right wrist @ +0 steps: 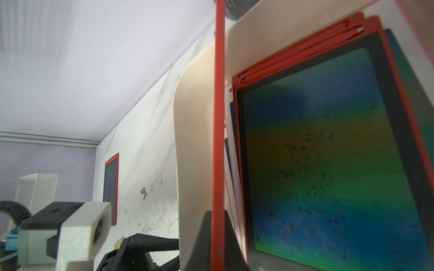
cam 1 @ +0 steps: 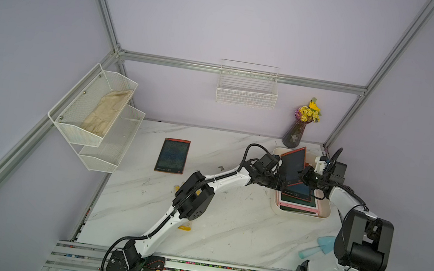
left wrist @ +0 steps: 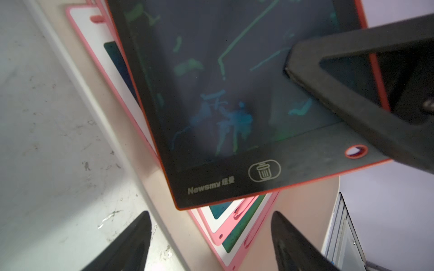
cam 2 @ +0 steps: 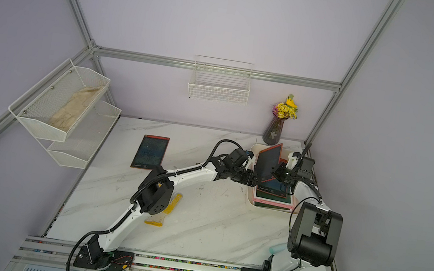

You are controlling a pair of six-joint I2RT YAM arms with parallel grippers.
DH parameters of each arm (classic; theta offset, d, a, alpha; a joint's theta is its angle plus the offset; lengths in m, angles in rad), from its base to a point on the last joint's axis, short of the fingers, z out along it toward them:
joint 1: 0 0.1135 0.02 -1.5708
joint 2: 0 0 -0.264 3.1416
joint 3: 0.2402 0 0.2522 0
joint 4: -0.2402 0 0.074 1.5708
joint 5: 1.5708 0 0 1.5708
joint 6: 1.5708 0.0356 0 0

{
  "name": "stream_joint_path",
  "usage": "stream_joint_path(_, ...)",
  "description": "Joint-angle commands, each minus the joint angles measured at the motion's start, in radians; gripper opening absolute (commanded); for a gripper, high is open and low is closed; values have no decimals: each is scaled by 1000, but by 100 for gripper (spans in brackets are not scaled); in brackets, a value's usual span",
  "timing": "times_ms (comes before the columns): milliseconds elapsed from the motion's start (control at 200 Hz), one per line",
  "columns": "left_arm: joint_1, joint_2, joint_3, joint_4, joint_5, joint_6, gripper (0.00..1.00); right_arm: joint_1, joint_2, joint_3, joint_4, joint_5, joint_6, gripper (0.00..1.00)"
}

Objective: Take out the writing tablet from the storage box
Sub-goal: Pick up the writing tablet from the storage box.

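Closest to the right wrist lens, the writing tablet (right wrist: 218,140) shows you only its thin red edge, clamped between the closed jaws of the right gripper (right wrist: 218,218). Consult the left wrist view for its face: dark screen with green and blue scribbles, red frame, Newsmy mark, bin icon, corner hole. In both top views you see it tilted steeply above the storage box (cam 1: 301,216), over the stacked tablets (cam 1: 299,202) inside. Note the left gripper (left wrist: 210,214): fingers spread, holding nothing, at the box's long wall. Another tablet (cam 1: 172,155) lies flat, well apart from the box.
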State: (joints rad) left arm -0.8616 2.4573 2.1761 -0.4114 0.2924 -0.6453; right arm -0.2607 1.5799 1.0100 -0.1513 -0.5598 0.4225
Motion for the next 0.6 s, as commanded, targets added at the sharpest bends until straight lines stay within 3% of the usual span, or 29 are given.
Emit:
stream_joint_path(0,15,-142,-37,56,-19,37,80,-6,-78,42,4,15,20,0)
stream_joint_path(275,62,-271,-125,49,-36,82,80,-5,-161,64,-20,-16,48,0)
stream_joint_path(595,127,-552,-404,26,-104,137,82,64,-253,124,-35,-81,105,0)
